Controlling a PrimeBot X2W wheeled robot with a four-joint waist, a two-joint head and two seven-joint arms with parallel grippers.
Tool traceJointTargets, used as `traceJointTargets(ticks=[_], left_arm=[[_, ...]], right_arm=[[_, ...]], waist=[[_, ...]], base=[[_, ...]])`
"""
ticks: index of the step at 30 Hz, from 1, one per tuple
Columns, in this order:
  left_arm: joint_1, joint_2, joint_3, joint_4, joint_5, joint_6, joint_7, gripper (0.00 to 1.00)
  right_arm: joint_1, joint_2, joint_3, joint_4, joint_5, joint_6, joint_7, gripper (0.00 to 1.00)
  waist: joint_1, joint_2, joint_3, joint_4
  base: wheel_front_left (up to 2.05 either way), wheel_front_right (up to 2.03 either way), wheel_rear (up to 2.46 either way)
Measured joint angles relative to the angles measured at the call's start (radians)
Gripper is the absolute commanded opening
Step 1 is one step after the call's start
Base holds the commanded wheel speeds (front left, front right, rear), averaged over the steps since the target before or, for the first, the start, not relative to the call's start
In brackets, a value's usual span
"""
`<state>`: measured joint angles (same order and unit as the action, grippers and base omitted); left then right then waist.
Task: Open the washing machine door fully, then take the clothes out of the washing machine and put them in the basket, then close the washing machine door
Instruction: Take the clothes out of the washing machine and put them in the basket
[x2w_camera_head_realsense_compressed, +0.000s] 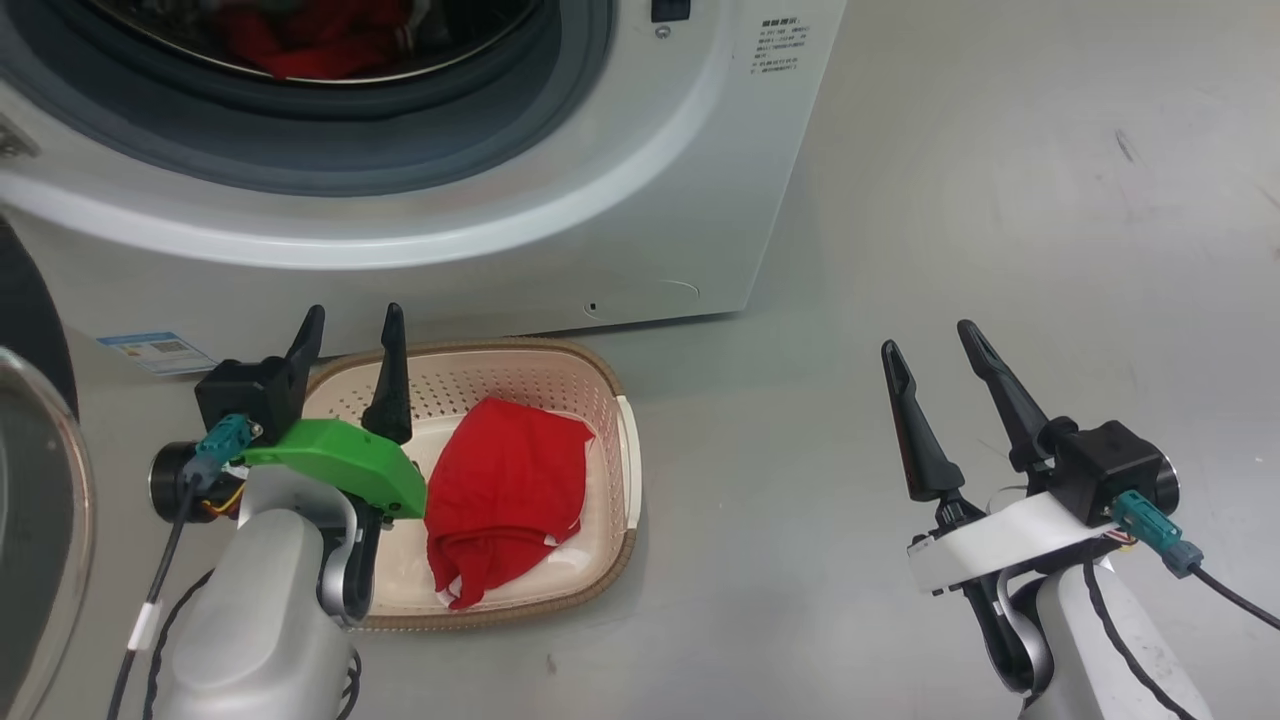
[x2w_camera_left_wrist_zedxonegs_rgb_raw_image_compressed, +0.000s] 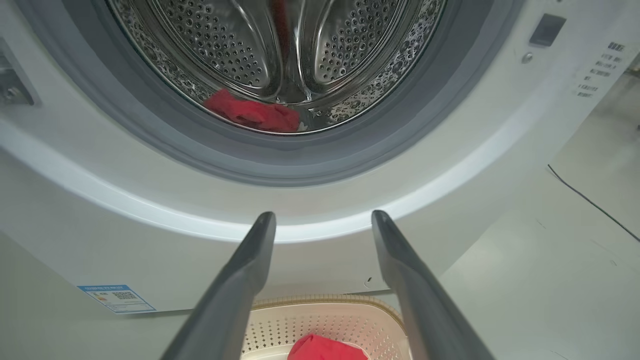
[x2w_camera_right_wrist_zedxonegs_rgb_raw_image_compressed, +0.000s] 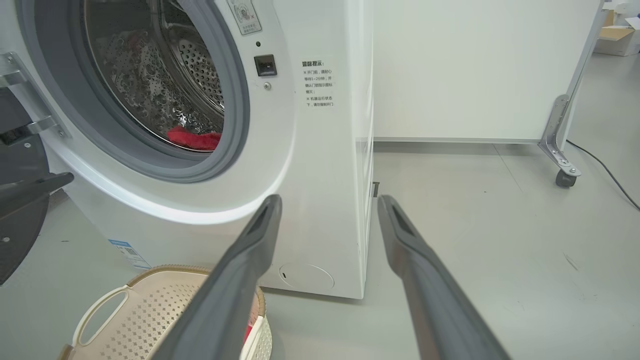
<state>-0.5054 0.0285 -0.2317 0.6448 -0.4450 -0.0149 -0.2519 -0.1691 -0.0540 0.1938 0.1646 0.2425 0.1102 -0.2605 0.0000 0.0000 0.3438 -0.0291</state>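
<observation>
By the basket (x2w_camera_head_realsense_compressed: 520, 375), left gripper (x2w_camera_head_realsense_compressed: 354, 310) nearly level, splayed

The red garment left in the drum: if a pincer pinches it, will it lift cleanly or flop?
Likely floppy: the garment lies crumpled on the drum floor, like the red piece slumped in the basket, so it should drape. Probably light, being thin cloth. It may drag over the grey seal coming out.

The basket (x2w_camera_head_realsense_compressed: 520, 385) stands on the floor (x2w_camera_head_realsense_compressed: 950, 200), directly before the washing machine (x2w_camera_head_realsense_compressed: 650, 200). 1 garment (x2w_camera_head_realsense_compressed: 505, 490) lies in the basket; more clothes (x2w_camera_left_wrist_zedxonegs_rgb_raw_image_compressed: 252, 115) lie in the drum (x2w_camera_left_wrist_zedxonegs_rgb_raw_image_compressed: 220, 35).
</observation>
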Motion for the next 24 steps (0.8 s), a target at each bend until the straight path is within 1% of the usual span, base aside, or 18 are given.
traceJointTargets(ticks=[9,11,15,24], left_arm=[[0.101,0.001,0.003,-0.139,0.063,0.011,0.000,1.00],[0.122,0.002,0.002,-0.166,0.070,0.013,0.000,1.00],[0.173,0.007,0.002,-0.211,0.095,0.027,0.000,1.00],[0.300,0.018,0.002,-0.311,0.111,0.041,0.000,1.00]], right_arm=[[0.044,0.001,-0.010,0.004,0.000,0.000,0.000,1.00],[0.056,0.002,-0.013,0.004,0.000,-0.008,0.000,1.00],[0.087,0.003,-0.018,0.004,0.000,-0.009,0.000,1.00],[0.153,0.006,-0.025,0.004,0.000,-0.026,0.000,1.00]], waist=[[0.0000,0.0000,-0.079,0.028],[0.0000,0.0000,-0.095,0.033],[0.0000,0.0000,-0.127,0.045],[0.0000,0.0000,-0.198,0.071]], base=[[0.00,0.00,0.00],[0.00,0.00,0.00],[0.00,0.00,0.00],[0.00,0.00,0.00]])
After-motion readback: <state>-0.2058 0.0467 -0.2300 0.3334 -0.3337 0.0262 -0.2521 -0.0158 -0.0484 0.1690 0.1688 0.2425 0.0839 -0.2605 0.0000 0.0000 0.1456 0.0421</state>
